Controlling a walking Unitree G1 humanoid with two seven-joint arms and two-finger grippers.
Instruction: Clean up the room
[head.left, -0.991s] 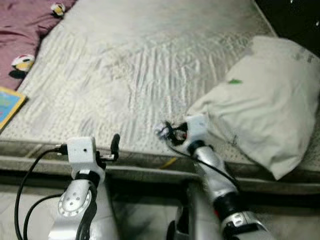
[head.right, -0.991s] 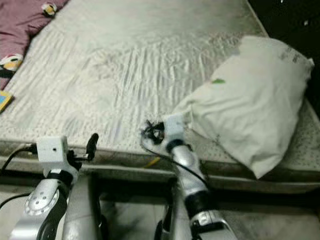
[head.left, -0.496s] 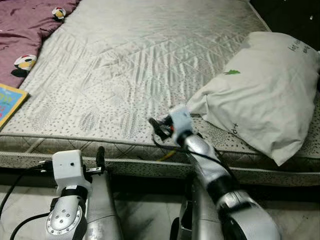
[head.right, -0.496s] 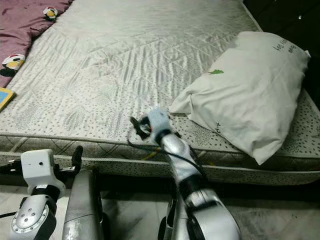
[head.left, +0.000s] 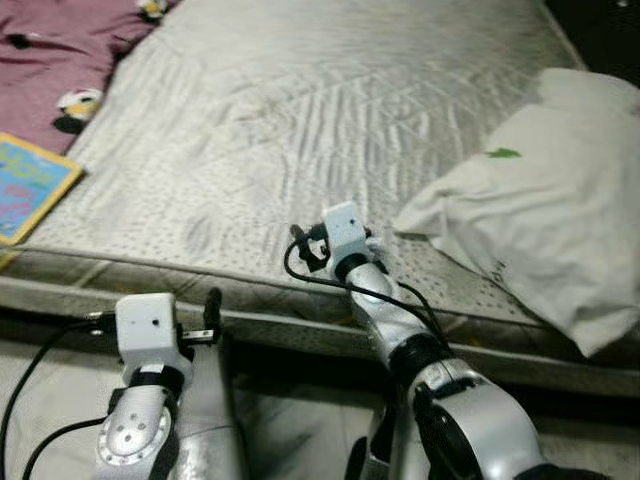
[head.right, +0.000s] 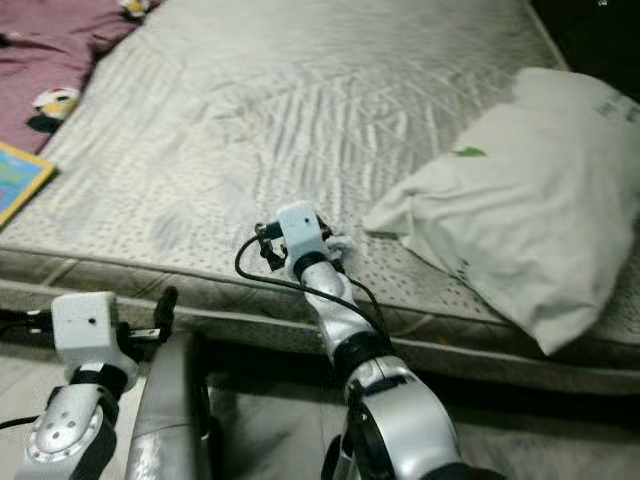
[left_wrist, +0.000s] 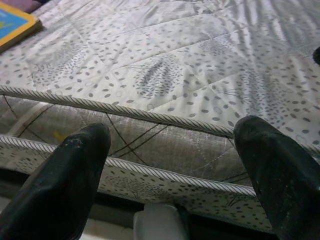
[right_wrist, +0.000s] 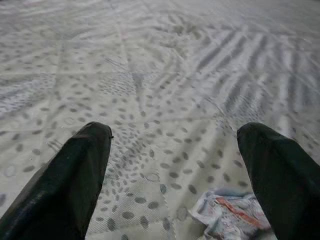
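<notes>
A: Scene? 
B: Bare quilted mattress, grey-white with a speckled leaf pattern, seen from its near edge. White pillow with a small green mark lies at the robot's right side of it. A maroon blanket with panda figures is bunched at the far left corner. A bright blue and yellow book lies flat by the left edge, near the blanket.

A: Right arm?
B: Reaching over the mattress edge. Right gripper hovers low over the quilted surface, its 2 black fingers spread wide, nothing between them.

A: Anything to pick up there?
B: Yes. 1 small crumpled wrapper, whitish with red print, lies on the mattress just beside the inner face of 1 finger, low in the gap. Cannot tell whether it touches the finger. In the right eye view it shows as a pale scrap just right of the wrist camera housing, between the gripper and the pillow's near corner.

A: Left arm?
B: Held low in front of the mattress side, short of the edge. Left gripper points at the piped seam of the mattress, 2 fingers wide apart and empty. The book's corner shows at the far edge of that wrist view.

A: Floor?
B: Pale tile below the bed edge, partly blurred.
</notes>
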